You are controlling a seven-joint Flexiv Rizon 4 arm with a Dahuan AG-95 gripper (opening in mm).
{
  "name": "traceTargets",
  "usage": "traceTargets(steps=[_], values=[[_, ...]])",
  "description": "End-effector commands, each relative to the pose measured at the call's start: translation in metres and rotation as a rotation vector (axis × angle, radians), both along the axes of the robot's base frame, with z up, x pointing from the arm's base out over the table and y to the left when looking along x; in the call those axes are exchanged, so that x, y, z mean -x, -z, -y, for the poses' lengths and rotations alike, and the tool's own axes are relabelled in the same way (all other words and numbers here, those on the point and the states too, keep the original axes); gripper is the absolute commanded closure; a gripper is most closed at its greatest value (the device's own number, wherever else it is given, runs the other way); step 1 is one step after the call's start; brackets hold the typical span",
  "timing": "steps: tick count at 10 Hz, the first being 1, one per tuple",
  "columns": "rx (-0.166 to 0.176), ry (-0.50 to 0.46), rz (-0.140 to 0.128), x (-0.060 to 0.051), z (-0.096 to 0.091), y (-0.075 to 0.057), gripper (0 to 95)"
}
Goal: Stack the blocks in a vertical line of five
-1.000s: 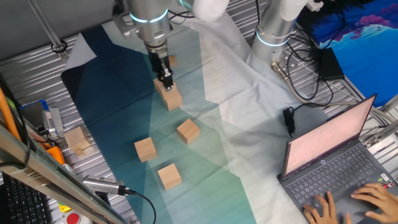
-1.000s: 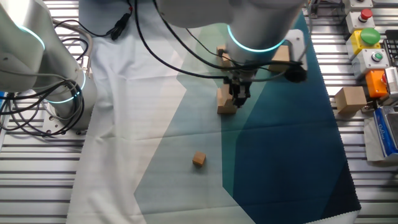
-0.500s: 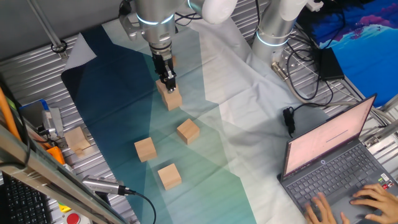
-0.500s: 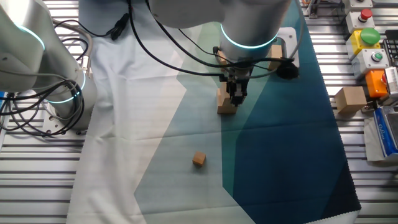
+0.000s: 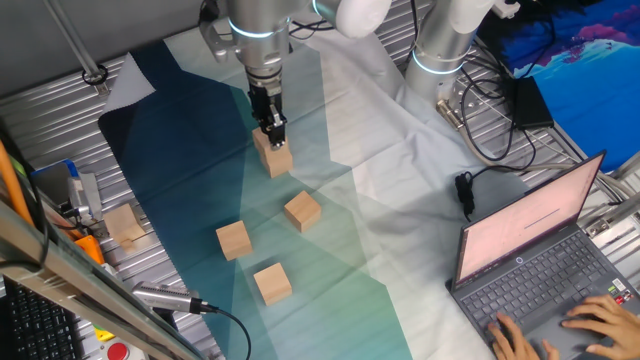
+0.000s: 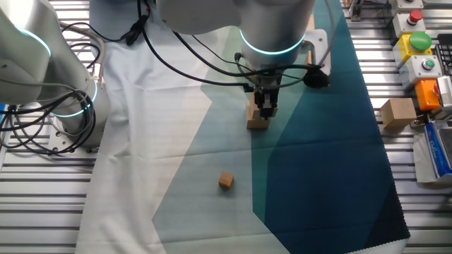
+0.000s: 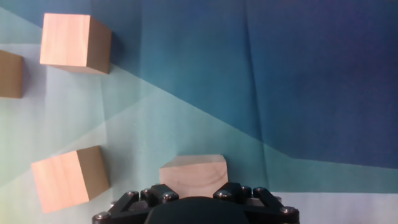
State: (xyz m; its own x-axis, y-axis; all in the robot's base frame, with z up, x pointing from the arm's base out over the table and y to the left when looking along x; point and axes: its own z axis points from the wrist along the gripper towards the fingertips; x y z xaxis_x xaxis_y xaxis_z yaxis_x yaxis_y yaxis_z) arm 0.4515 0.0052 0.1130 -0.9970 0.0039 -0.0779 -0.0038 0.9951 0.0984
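Wooden cubes are lying on a teal cloth [image 5: 180, 150] covering the desk. The tool [image 5: 272, 131] is hanging just above a two-block stack [image 5: 274, 158] near the cloth's far edge; whether it is released or clenched on the upper block I cannot tell. Stacking seems to be at two of five. Three blocks [image 5: 302, 210] [image 5: 233, 240] [image 5: 272, 283] are sitting apart toward the near edge, unobstructed; a coming move probably calls for fetching one. A small cube [image 6: 225, 180] is lying aside.
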Motion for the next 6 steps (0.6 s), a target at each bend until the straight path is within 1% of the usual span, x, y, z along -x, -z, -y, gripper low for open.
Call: traceTargets(steps=[1,6], values=[[0.005,0.002,-0.002,0.0002,-0.0006,0.0018,95.0],[0.014,0.004,0.003,0.0031,0.0012,0.0044,95.0]])
